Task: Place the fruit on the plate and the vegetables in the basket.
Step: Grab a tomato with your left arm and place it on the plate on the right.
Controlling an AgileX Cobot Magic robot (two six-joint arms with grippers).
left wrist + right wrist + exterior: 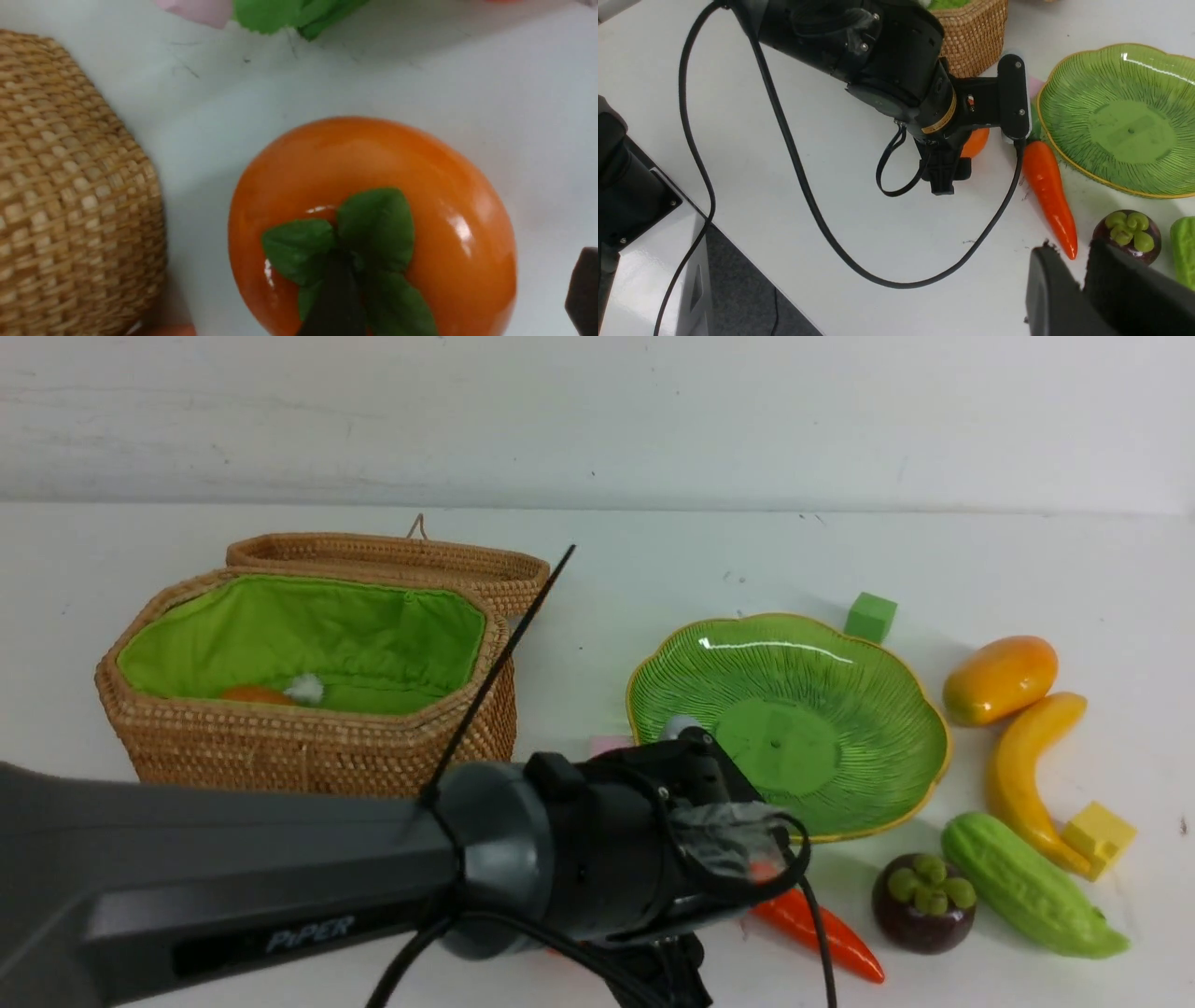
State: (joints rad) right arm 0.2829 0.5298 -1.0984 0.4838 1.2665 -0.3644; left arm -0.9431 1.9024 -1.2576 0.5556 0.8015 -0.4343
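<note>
Left gripper [460,298] is spread wide but one finger [336,303] sits over the persimmon [373,186], so closing off-centre could squirt it at the basket [70,186] nearby.

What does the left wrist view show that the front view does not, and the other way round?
Only the left wrist view: the persimmon, leaf cap up, on the table near the basket; the front view does not show it. Only the front view: the plate, mango, banana, gourd, mangosteen and the basket's green lining. Both: the basket's wicker wall and the carrot, of which the wrist view shows only a part.
</note>
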